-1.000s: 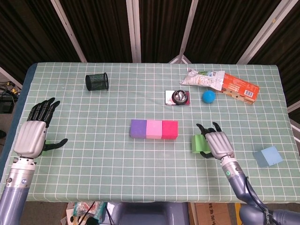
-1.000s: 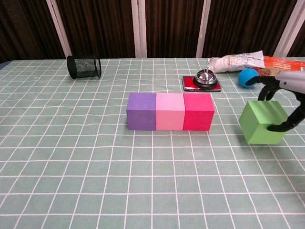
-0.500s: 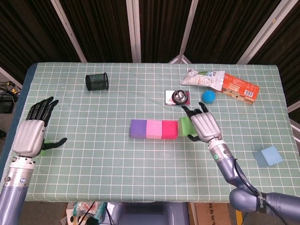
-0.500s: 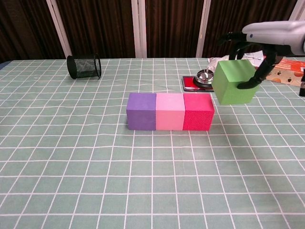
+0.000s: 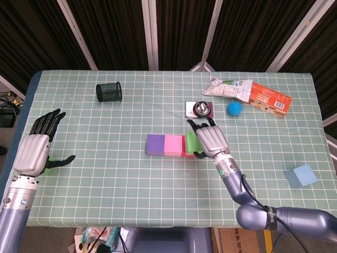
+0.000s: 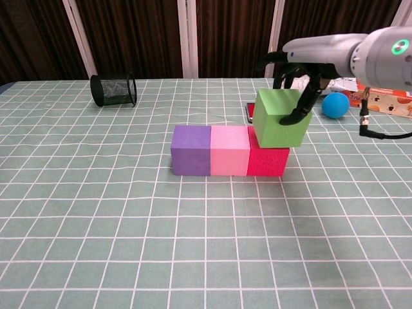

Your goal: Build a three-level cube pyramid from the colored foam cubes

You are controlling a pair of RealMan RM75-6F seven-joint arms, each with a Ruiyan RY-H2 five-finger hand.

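Note:
A row of foam cubes lies mid-table: purple cube (image 5: 155, 145) (image 6: 191, 150), pink cube (image 5: 172, 145) (image 6: 229, 150) and red cube (image 6: 268, 161), the red one mostly hidden in the head view. My right hand (image 5: 208, 139) (image 6: 297, 69) holds a green cube (image 5: 191, 142) (image 6: 280, 118) just above the red cube; whether it touches is unclear. A light blue cube (image 5: 300, 175) sits at the right edge. My left hand (image 5: 34, 149) hovers open at the left edge over a small green object (image 5: 50, 165).
A black mesh cup (image 5: 108, 91) (image 6: 113, 89) lies on its side at the back left. A silver bell on a red base (image 5: 200, 109), a blue ball (image 5: 234, 108) (image 6: 335, 105) and snack packets (image 5: 247, 93) lie at the back right.
My right hand carried the green cube up from the table on the right and leftward, over the red cube. The left hand stayed put.

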